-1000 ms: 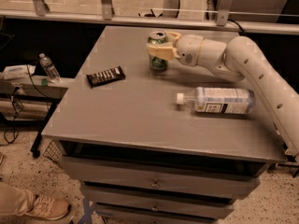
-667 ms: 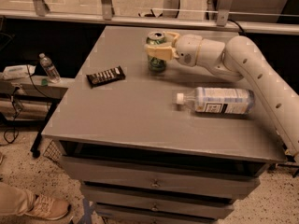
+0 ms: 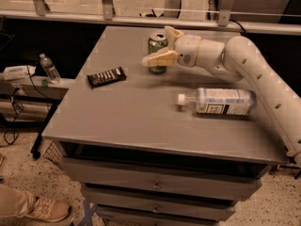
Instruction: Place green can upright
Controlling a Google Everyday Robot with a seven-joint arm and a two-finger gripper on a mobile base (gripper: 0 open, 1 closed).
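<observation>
Spread wide, not clenched: cream-fingered white two-finger gripper [image 3: 156,45] at the far side of the grey table top [image 3: 131,121]. Between its fingers [image 3: 160,59], upright on the table, a small dented green-and-white aluminium can [image 3: 157,41]. Off to the gripper's left, a dark flat snack bar [image 3: 106,76]. Nearer the camera than the gripper, a clear plastic bottle with white cap [image 3: 218,101], lying on its side.

One table [image 3: 131,121] carries three loose things: one green can [image 3: 157,45] near the far edge, one dark snack bar [image 3: 106,76] toward the left edge, and one clear plastic bottle [image 3: 221,101] toward the right edge. A second, small bottle [image 3: 49,68] stands off the table, beyond its left edge. One arm [image 3: 256,72] bears one gripper [image 3: 156,46] at the can, its two fingers [image 3: 160,58] spread apart.
</observation>
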